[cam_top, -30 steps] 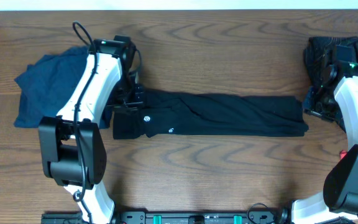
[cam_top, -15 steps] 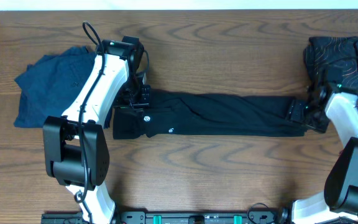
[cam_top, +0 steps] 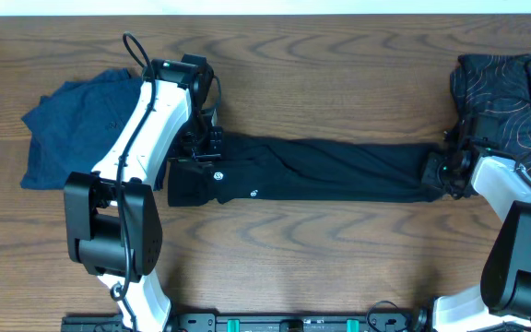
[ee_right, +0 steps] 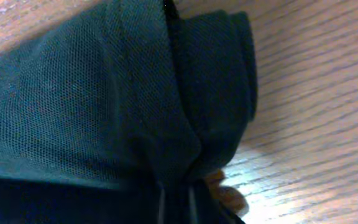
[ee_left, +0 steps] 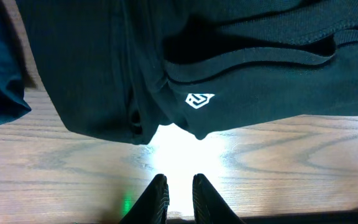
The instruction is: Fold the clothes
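Note:
Black pants (cam_top: 330, 171), folded lengthwise, lie across the middle of the table. The waistband end with small white logos is at the left. My left gripper (cam_top: 206, 148) hovers at the waistband's far edge. In the left wrist view its fingers (ee_left: 178, 190) are slightly apart and empty over bare wood, just off the pants' edge (ee_left: 166, 74) and the white logo (ee_left: 199, 99). My right gripper (cam_top: 441, 171) is at the leg end. In the right wrist view it (ee_right: 176, 199) is shut on bunched pants fabric (ee_right: 104, 112).
A crumpled blue garment (cam_top: 72, 129) lies at the left, partly under my left arm. A dark patterned garment (cam_top: 503, 74) lies at the back right corner next to my right arm. The wooden table (cam_top: 339, 258) shows in front of the pants.
My right gripper moved left from beside the leg end onto it and closed on the fabric, and the end bunched slightly leftward. My left arm shifted a little to the right.

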{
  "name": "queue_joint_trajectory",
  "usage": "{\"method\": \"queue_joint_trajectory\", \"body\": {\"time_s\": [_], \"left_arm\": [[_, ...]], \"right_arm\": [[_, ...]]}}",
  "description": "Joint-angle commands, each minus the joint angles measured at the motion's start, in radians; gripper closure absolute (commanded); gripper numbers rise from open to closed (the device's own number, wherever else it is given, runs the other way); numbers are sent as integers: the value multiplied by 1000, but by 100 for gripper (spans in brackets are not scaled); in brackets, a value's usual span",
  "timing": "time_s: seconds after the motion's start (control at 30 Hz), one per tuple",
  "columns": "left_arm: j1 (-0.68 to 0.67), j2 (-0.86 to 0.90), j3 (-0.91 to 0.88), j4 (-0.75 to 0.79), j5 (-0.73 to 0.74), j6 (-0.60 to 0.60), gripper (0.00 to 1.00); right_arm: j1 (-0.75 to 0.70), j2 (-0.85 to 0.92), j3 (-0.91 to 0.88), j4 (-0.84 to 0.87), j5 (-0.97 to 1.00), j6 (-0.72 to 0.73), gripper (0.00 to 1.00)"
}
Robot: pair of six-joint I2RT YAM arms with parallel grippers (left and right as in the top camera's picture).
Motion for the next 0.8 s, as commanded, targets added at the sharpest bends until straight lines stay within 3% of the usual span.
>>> {"method": "queue_joint_trajectory", "body": {"time_s": [0.0, 0.37, 0.57, 0.77], "left_arm": [[-2, -7, 8, -7, 7, 20, 83], [-2, -9, 8, -6, 6, 20, 83], [-2, -9, 8, -5, 6, 20, 83], [-2, -9, 8, -6, 6, 19, 83]], "right_arm": [[-31, 11, -8, -10, 46, -5, 99], [-97, -112, 254, -271, 197, 23, 99], [76, -117, 333, -412, 167, -18, 99], [308, -89, 306, -421, 173, -17, 99]]}}
